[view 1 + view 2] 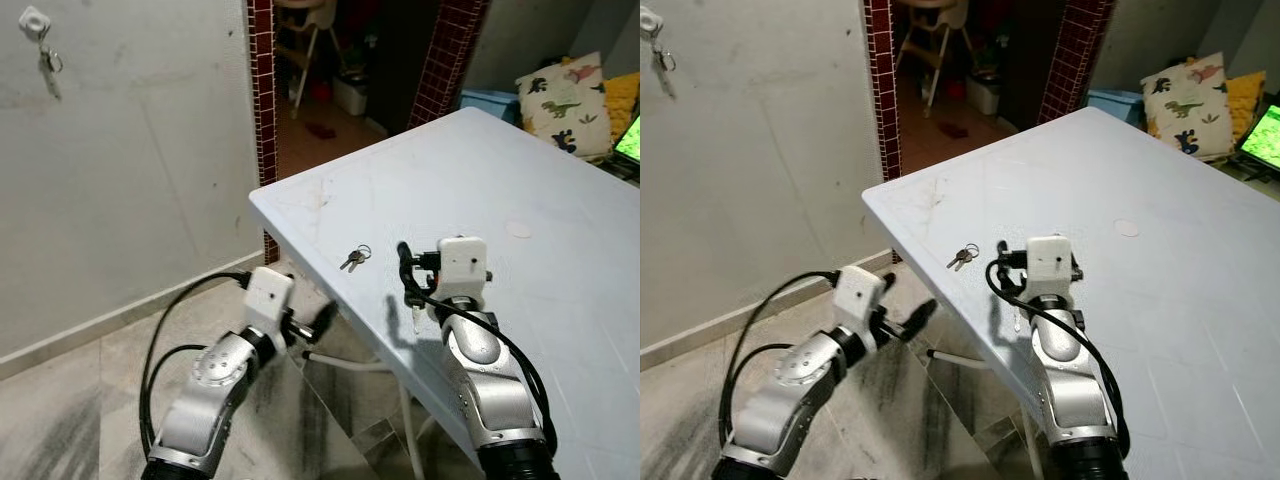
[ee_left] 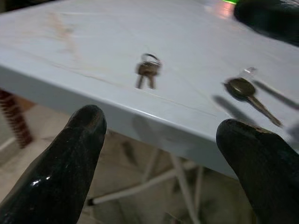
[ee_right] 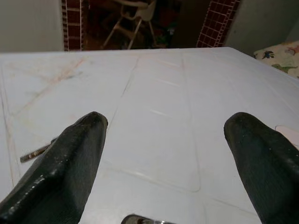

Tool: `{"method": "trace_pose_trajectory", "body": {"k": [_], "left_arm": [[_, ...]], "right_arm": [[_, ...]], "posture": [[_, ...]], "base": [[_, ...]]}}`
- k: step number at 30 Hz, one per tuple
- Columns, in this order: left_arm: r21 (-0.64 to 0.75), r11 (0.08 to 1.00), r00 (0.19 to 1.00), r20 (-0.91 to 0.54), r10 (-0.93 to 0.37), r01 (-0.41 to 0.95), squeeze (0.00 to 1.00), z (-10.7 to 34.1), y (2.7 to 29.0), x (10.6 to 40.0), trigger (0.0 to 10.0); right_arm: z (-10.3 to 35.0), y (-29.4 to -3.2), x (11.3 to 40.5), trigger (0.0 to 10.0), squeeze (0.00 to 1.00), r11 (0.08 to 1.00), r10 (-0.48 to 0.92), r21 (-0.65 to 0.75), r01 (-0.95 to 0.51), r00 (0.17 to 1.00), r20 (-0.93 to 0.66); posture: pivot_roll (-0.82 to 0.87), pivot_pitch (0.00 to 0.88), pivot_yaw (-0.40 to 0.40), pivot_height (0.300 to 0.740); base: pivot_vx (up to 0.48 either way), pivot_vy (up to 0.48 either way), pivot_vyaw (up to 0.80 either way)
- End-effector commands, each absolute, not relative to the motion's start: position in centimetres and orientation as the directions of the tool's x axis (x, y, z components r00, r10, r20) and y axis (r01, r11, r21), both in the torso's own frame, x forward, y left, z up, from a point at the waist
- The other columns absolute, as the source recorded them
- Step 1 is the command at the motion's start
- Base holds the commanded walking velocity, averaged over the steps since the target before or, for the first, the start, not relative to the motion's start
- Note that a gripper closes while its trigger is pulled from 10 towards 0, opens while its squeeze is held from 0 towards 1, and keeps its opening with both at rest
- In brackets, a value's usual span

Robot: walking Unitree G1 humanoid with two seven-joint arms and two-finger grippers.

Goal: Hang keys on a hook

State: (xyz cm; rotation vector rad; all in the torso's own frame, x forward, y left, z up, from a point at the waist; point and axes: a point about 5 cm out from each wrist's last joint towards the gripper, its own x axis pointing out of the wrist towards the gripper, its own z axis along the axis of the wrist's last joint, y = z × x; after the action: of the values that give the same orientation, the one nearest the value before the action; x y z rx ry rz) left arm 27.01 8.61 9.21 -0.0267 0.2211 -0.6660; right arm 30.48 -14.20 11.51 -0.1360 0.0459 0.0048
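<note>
Two grippers are before us, both with fingers spread wide and nothing between them. We find the left gripper (image 1: 318, 322) held off the near edge of the table (image 1: 560, 300), slightly higher than the tabletop and touching nothing; in its wrist view its fingers (image 2: 65, 158) frame the table edge from outside, well apart from each other. We find the right gripper (image 1: 405, 275) over the tabletop, just inside the near edge; its fingers (image 3: 60, 163) stand far apart above the bare surface, and their tips do not touch it.

We note the keys (image 1: 355, 257) lying flat on the table near its front corner, just beside the right gripper on its left, clear of both grippers. In the left wrist view we also see a single dark key (image 2: 247, 93) lying on the table nearer the right gripper.

We record a white hook (image 1: 35, 22) high on the grey wall, well apart from the table, with another set of keys (image 1: 49, 68) hanging from it. A dinosaur-print cushion (image 1: 562, 100) sits beyond the far side of the table.
</note>
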Motion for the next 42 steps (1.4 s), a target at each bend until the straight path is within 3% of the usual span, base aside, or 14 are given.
{"method": "trace_pose_trajectory", "body": {"k": [1,16,25,42], "left_arm": [[-0.100,0.737,0.715,-0.183,-0.674,0.669,0.00,9.6,8.0,26.5,10.0],[-0.093,0.705,0.681,-0.197,-0.705,0.703,0.00,9.6,7.4,26.3,10.0],[-0.096,0.703,0.680,-0.192,-0.708,0.705,0.00,9.7,7.1,26.3,10.0],[-0.102,0.702,0.681,-0.179,-0.710,0.705,0.00,9.9,6.6,26.4,10.0]], "right_arm": [[11.4,-15.0,30.6,10.0,0.00,0.984,-0.034,-0.179,0.021,0.997,-0.071],[8.3,-16.7,28.8,10.0,0.00,0.977,-0.077,-0.212,0.024,0.967,-0.242],[6.7,-15.7,27.5,10.0,0.00,0.986,-0.045,-0.167,-0.010,0.946,-0.322],[7.5,-14.8,28.9,10.0,0.00,0.992,-0.034,-0.125,-0.001,0.960,-0.277]], "posture": [[0.10,0.000,-0.083,0.740],[0.09,0.000,-0.084,0.740],[0.08,0.000,-0.086,0.740],[0.08,0.000,-0.094,0.740]], "base": [[0.000,0.000,0.00],[0.000,0.000,0.00],[0.000,0.000,0.00],[0.000,0.000,0.00]]}}
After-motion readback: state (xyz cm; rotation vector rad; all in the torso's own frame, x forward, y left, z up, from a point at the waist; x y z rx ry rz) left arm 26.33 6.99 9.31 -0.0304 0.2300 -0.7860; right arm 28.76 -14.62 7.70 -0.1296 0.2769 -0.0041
